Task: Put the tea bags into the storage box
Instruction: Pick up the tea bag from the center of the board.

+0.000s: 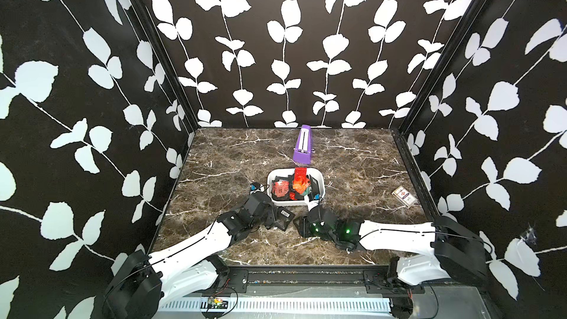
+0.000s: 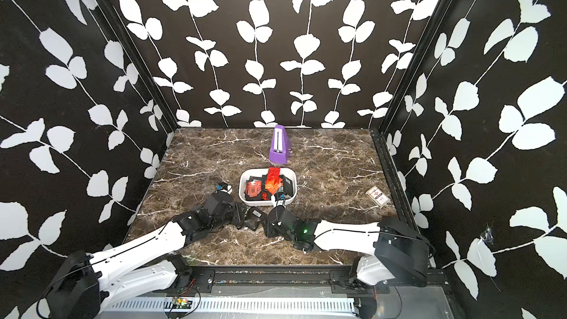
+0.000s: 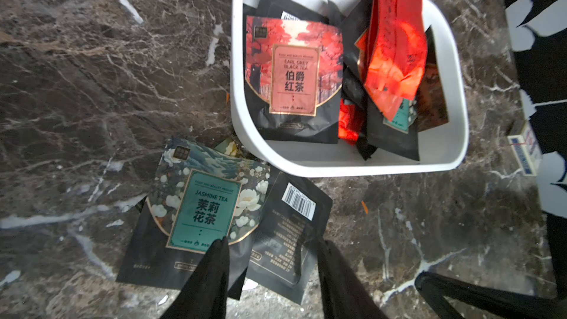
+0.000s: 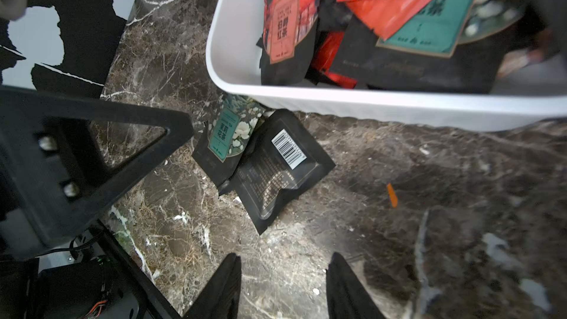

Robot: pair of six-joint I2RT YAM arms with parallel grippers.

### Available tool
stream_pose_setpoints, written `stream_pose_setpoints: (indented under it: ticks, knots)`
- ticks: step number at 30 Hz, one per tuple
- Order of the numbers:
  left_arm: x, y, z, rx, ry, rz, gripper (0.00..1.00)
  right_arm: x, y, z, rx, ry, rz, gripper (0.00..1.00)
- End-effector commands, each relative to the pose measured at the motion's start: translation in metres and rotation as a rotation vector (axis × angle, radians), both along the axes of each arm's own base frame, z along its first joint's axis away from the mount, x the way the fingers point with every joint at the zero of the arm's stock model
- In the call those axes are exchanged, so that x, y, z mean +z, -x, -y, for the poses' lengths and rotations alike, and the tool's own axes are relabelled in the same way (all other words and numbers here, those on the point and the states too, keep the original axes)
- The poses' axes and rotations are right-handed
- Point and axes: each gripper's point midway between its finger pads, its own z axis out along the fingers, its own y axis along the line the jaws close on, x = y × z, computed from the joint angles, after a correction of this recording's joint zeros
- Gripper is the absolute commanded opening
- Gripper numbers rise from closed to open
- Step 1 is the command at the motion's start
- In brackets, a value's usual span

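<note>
My left gripper [image 3: 272,242] stands half-open, holding nothing, astride the jasmine sachet [image 3: 202,207] (unseen in both top views) and the barcode sachet [image 3: 288,228] on the surface [image 3: 92,87]. My right gripper [image 4: 285,256] gapes empty. Beyond, the storage box [image 3: 352,168] holds more tea bags [image 3: 294,78] — the purple wedge [image 1: 302,145] shows fully only from above.

A purple wedge [image 1: 302,145] is standing far back on the marble table [image 1: 230,154]; 1 card pack [image 1: 404,197] is lying right.
</note>
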Motion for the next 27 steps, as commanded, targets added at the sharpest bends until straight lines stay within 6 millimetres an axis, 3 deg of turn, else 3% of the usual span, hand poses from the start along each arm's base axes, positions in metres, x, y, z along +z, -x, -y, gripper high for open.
stream_pose_setpoints:
  ticks: [1, 7, 11, 20, 27]
  knots:
    - [0.010, -0.005, 0.005, -0.020, 0.003, 0.021, 0.43, -0.006, 0.000, -0.006, -0.038, -0.035, 0.003, 0.47]
    - [0.002, -0.004, 0.013, -0.058, 0.000, -0.007, 0.41, -0.016, 0.000, -0.022, -0.037, -0.040, -0.013, 0.46]
    - [-0.004, -0.005, 0.022, -0.078, 0.012, -0.034, 0.35, -0.020, -0.003, -0.030, -0.043, -0.037, -0.017, 0.46]
    - [-0.022, -0.004, 0.032, -0.098, 0.025, -0.087, 0.24, -0.024, -0.014, -0.019, -0.155, -0.054, -0.008, 0.42]
    - [-0.035, -0.003, 0.035, -0.100, 0.012, -0.127, 0.15, -0.036, -0.014, -0.030, -0.191, -0.074, -0.075, 0.40]
